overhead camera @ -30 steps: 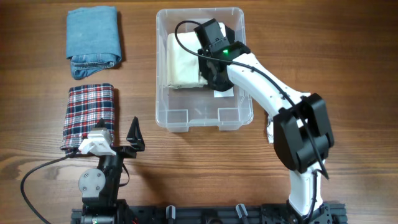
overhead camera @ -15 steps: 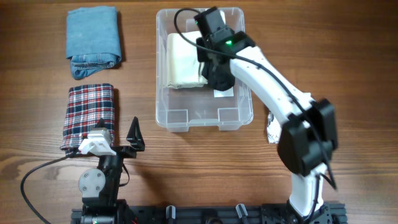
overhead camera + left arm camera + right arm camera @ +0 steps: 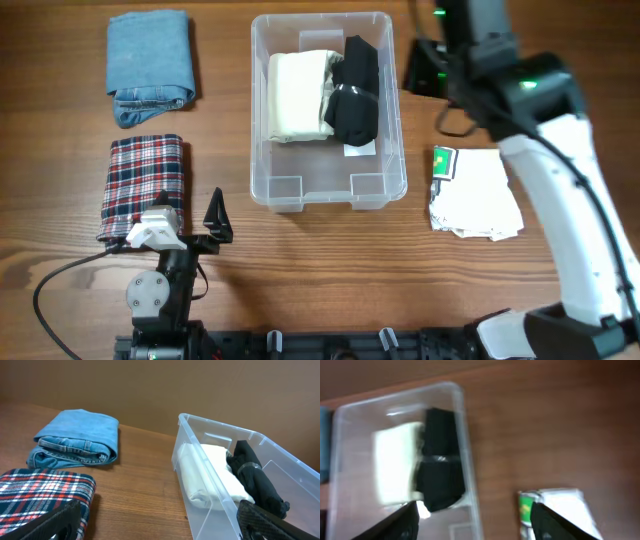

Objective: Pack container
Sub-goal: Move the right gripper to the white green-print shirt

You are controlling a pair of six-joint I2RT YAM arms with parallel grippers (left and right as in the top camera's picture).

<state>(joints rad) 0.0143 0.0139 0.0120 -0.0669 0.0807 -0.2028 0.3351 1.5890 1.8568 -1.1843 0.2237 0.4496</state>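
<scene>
The container [image 3: 310,178] holds a folded garment [image 3: 295,95] left of a rolled bundle [image 3: 355,100]. Jeans [image 3: 150,65] lie behind plaid cloth [image 3: 145,185] near the table [image 3: 60,120]'s left edge.

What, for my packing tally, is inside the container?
A folded cream garment and a rolled black garment, side by side in the container; anything beneath them is hidden.

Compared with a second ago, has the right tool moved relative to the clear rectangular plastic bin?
Yes. The right tool has left the inside of the clear rectangular plastic bin and now hangs beyond its right wall.
</scene>
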